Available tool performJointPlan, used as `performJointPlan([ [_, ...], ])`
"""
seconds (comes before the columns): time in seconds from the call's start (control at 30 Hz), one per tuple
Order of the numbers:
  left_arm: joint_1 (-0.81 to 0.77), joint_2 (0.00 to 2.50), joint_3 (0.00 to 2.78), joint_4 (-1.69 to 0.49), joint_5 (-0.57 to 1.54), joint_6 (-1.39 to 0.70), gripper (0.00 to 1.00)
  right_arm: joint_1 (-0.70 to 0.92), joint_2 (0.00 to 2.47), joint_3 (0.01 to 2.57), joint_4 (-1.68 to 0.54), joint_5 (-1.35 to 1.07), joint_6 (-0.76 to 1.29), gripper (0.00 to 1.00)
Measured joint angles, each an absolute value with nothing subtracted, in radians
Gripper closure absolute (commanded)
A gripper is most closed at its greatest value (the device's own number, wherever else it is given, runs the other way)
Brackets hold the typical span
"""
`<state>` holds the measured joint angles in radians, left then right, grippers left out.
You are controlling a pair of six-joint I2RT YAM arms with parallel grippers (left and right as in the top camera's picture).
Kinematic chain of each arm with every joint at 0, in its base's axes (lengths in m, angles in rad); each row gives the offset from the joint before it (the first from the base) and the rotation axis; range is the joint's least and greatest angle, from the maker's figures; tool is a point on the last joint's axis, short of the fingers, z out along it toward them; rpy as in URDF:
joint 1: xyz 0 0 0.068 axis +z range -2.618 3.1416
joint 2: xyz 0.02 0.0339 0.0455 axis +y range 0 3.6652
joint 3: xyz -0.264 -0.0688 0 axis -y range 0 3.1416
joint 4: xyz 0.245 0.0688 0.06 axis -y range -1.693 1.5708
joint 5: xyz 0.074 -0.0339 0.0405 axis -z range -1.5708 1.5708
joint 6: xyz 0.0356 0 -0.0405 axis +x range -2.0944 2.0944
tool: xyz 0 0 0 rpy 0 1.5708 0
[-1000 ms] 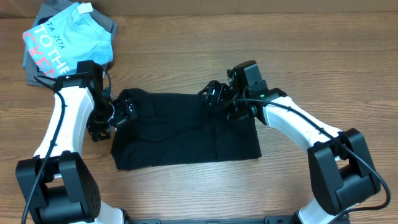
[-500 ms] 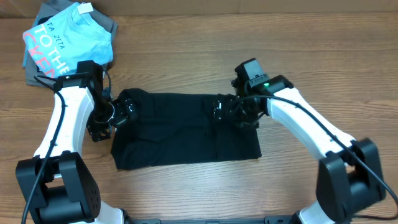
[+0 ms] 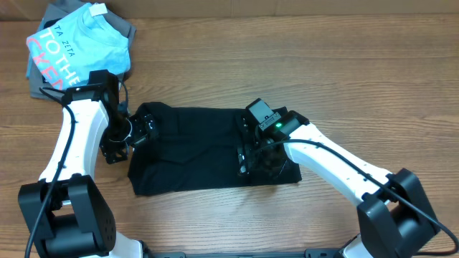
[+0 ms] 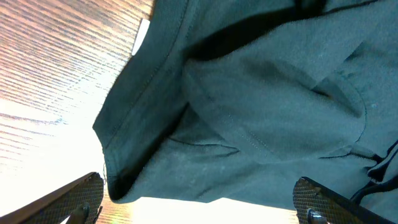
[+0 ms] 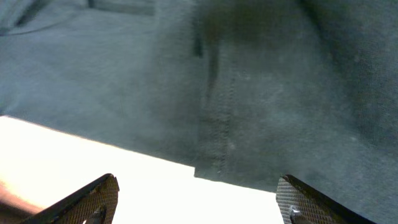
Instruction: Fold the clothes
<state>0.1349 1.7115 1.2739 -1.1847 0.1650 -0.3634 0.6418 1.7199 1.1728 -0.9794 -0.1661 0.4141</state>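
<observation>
Overhead, I see my right arm has swung in since a second ago: its gripper (image 3: 251, 161) was at the back right edge of the black shirt (image 3: 208, 147) and now sits over the shirt's front right part, close to the near hem. The left arm has not moved, and the shirt keeps the same rough rectangle in the middle of the table (image 3: 344, 72), lying flat.

The right forearm now reaches diagonally from the near right corner across to the shirt, wrist bent down over the cloth. In its wrist view the fingers (image 5: 93, 199) stand wide apart above a stitched seam, gripping nothing. The left arm runs up the left side and bends inward, its gripper (image 3: 147, 129) at the shirt's back left corner. Its fingers (image 4: 87, 193) are spread wide too, with bunched fabric and a small white tag (image 4: 142, 34) ahead of them.
</observation>
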Motion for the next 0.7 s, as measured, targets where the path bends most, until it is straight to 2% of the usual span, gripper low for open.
performJointPlan([
  [0.47,0.135,1.711,1.274,-1.186,0.165,-0.363,0.00,0.665,1.811,1.169,-0.948,-0.131,0.476,0.20],
  [0.57,0.135,1.711,1.274,-1.186,0.165,-0.363,0.00,0.683,1.811,1.166,-0.935,-0.134,0.492,0.26],
  [0.7,0.135,1.711,1.274,-1.186,0.165,-0.363,0.00,0.685,1.811,1.140,-0.922,-0.134,0.507,0.24],
])
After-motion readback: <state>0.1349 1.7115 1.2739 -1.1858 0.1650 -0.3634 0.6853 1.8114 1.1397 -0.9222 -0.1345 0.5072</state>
